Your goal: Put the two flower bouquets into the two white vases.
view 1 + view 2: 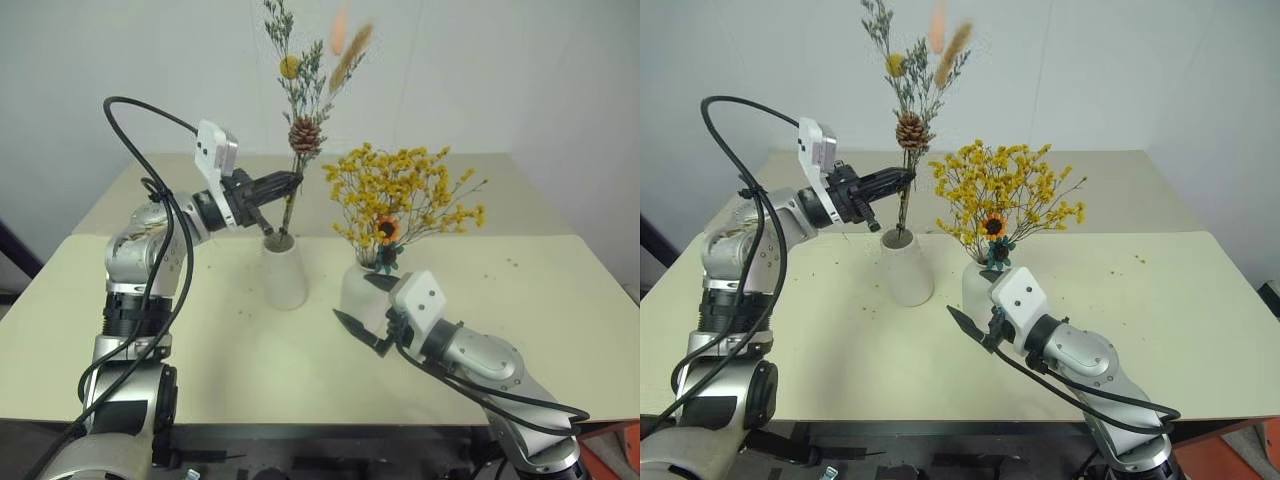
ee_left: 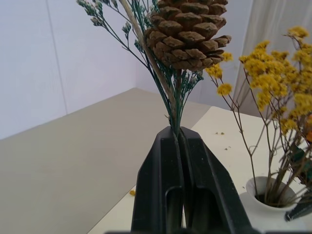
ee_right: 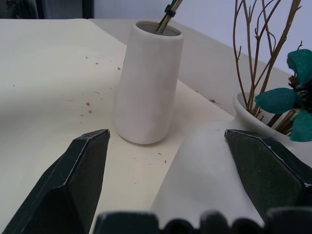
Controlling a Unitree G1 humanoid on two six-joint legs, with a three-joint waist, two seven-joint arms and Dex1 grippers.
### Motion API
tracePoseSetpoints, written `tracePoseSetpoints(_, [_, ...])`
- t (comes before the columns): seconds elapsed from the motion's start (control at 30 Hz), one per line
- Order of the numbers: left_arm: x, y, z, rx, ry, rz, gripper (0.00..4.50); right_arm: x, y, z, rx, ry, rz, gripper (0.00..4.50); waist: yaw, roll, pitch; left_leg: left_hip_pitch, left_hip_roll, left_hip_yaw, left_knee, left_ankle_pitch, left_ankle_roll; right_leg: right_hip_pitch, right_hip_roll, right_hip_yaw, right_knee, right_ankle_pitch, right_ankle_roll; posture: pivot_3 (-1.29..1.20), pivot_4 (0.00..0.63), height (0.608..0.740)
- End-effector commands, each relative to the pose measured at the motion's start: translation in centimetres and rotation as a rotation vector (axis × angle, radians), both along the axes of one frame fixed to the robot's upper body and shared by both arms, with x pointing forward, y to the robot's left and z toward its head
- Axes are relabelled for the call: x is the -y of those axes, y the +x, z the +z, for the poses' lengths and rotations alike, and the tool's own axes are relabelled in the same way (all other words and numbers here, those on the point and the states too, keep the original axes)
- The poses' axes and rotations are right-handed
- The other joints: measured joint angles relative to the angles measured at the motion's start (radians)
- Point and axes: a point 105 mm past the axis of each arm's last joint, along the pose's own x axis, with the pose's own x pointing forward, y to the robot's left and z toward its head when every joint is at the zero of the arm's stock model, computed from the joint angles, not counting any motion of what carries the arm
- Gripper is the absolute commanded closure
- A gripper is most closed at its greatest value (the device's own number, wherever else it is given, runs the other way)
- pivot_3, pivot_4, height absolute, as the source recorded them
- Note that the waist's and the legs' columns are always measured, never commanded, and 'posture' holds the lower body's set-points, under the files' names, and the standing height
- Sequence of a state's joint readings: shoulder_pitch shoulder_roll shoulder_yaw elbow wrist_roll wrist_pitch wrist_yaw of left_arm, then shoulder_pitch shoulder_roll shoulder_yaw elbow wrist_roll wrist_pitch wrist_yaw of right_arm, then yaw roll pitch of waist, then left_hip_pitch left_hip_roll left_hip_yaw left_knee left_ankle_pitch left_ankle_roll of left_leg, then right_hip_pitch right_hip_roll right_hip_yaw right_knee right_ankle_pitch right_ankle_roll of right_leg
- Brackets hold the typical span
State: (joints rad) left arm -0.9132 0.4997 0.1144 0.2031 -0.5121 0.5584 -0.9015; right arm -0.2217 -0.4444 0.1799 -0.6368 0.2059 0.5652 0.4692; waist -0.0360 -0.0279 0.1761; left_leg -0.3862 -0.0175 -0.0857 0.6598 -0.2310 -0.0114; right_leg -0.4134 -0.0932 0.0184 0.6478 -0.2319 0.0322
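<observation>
The slim sprig bunch (image 1: 303, 135), with its pinecone (image 2: 187, 31) and yellow ball, stands upright with its stems down in the taller tapered white vase (image 1: 283, 272). My left gripper (image 1: 292, 182) is shut on those stems just under the pinecone, above the vase mouth. The bushy yellow bouquet (image 1: 400, 195) with a small sunflower sits in the shorter rounded vase (image 1: 358, 295). My right gripper (image 3: 170, 170) is open, and the rounded vase's body lies between its spread fingers (image 3: 83, 175). The two vases stand side by side, a little apart.
Both vases stand near the middle of a cream table (image 1: 520, 330), which is dotted with small flower crumbs (image 3: 88, 103). A second tabletop (image 1: 180, 190) adjoins it at the back, against a white wall. The near table edge runs just in front of my arms.
</observation>
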Motion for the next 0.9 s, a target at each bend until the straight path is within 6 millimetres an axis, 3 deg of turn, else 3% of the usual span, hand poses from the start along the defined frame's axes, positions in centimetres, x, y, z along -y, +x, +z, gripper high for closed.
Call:
tracePoseSetpoints(0.03, [0.0, -0.9, 1.4, 0.089, -0.028, -0.011, 4.45, 0.2, -0.2, 0.9, 0.039, 0.004, -0.017, 0.0, -0.001, 0.0, 0.0, 0.0, 0.0, 0.0, 0.0, 0.0, 0.0, 0.0, 0.0, 0.0, 0.0, 0.0, 0.0, 0.0, 0.15, 0.74])
tracePoseSetpoints(0.6, [-0.4, -1.8, -1.2, 0.063, -0.019, 0.041, 4.45, 0.5, -0.4, 0.9, 0.033, 0.002, -0.019, 0.0, -0.002, 0.0, 0.0, 0.0, 0.0, 0.0, 0.0, 0.0, 0.0, 0.0, 0.0, 0.0, 0.0, 0.0, 0.0, 0.0, 0.15, 0.74])
tracePoseSetpoints(0.9, [-1.5, -2.7, -0.9, 0.044, -0.02, 0.065, 1.63, 0.6, -0.4, 0.9, 0.033, 0.0, -0.018, 0.0, -0.003, 0.0, 0.0, 0.0, 0.0, 0.0, 0.0, 0.0, 0.0, 0.001, 0.0, 0.0, 0.0, 0.0, 0.0, 0.0, 0.15, 0.74])
